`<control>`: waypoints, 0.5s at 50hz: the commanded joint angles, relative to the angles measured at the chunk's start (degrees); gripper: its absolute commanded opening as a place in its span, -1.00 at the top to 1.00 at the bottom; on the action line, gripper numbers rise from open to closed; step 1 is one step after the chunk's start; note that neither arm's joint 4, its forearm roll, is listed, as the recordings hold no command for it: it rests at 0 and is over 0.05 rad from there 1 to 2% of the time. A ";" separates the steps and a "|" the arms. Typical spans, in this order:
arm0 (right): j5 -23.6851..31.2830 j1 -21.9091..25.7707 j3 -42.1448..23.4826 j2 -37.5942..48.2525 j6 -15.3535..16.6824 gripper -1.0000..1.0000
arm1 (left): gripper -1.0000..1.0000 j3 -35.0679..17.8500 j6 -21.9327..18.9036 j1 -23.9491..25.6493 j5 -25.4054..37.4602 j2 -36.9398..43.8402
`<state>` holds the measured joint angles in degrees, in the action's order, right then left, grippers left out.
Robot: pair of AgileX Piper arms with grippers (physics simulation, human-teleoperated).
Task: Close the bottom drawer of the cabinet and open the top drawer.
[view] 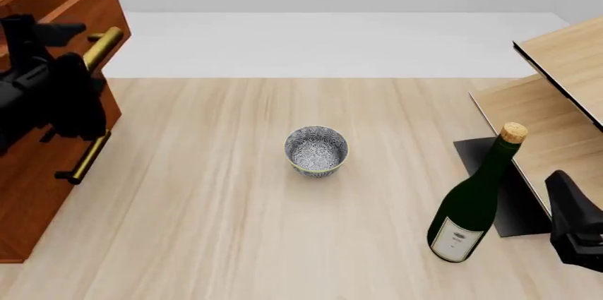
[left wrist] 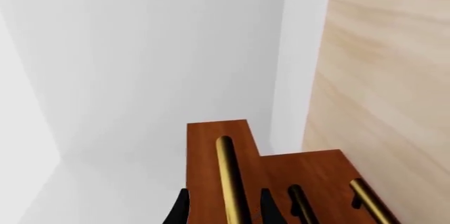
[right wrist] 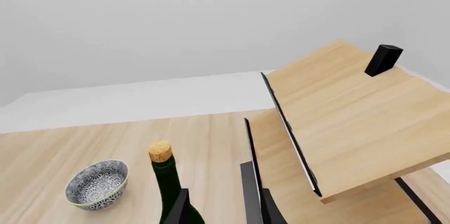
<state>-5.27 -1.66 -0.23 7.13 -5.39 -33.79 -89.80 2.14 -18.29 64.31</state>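
The reddish-brown cabinet [view: 19,229] stands at the table's left edge. Its top drawer [view: 80,3] [left wrist: 211,134] sticks out past the two drawers below. My left gripper [view: 78,67] [left wrist: 225,211] is open, one finger on each side of the top drawer's brass handle [left wrist: 226,171] [view: 104,44]. The bottom drawer [view: 52,201] sits flush with the middle one, and its handle [left wrist: 369,200] shows nearest the table. My left arm hides the middle drawer in the front view. At the table's near right, my right gripper [view: 575,233] [right wrist: 225,211] is open and holds nothing.
A patterned bowl [view: 315,150] [right wrist: 97,184] sits mid-table. A green wine bottle [view: 474,201] [right wrist: 165,182] with a cork stands just left of my right gripper. A pale plywood shelf unit [view: 565,102] [right wrist: 351,124] fills the right side, with a small black block [right wrist: 383,59] on it.
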 commanded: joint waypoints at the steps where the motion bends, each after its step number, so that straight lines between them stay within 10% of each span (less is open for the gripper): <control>1: 0.01 0.02 0.00 0.04 -0.14 -1.00 | -1.00 0.62 0.45 0.37 -0.01 -0.03; 25: -0.23 0.14 -0.06 0.38 -0.48 -1.00 | -1.00 2.20 2.18 2.49 2.12 -2.87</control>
<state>-5.28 -1.52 -0.26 7.25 -5.70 -32.08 -88.34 3.79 -17.24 62.78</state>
